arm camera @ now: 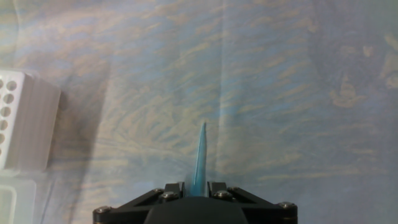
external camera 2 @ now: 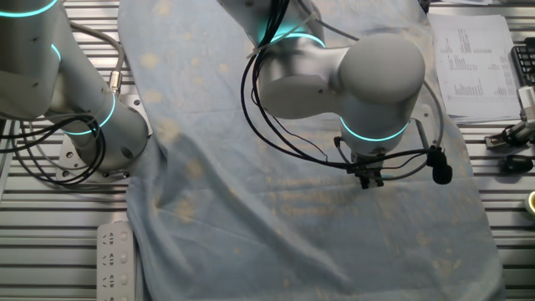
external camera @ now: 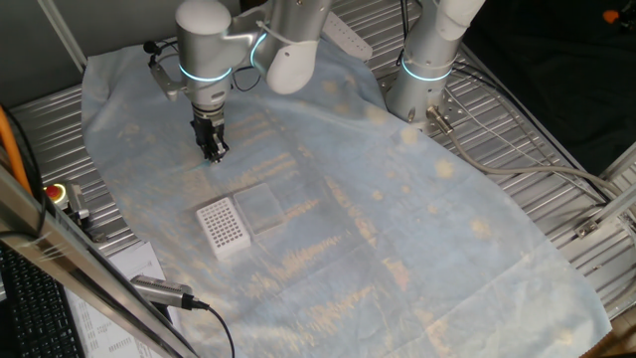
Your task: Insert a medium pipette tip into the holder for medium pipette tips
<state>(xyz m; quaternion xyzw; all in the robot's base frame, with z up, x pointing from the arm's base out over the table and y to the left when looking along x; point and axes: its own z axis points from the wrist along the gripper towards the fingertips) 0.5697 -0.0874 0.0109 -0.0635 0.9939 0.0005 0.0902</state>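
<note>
In the hand view my gripper [arm camera: 198, 186] is shut on the medium pipette tip [arm camera: 200, 157], a thin pale blue sliver pointing out ahead of the fingers over the cloth. The holder for medium pipette tips [arm camera: 22, 121], a white block with a grid of holes, sits at the left edge of that view. In one fixed view the gripper [external camera: 213, 151] hangs just above the cloth, up and a little left of the holder [external camera: 223, 226]. In the other fixed view the gripper [external camera 2: 370, 177] shows below the wrist; the holder is out of view there.
A clear plastic box [external camera: 264, 208] lies right beside the holder. A pale blue cloth [external camera: 397, 229] covers the table. The second arm's base [external camera: 422, 80] stands at the back right. A cable and connector [external camera: 164, 291] lie at the front left edge.
</note>
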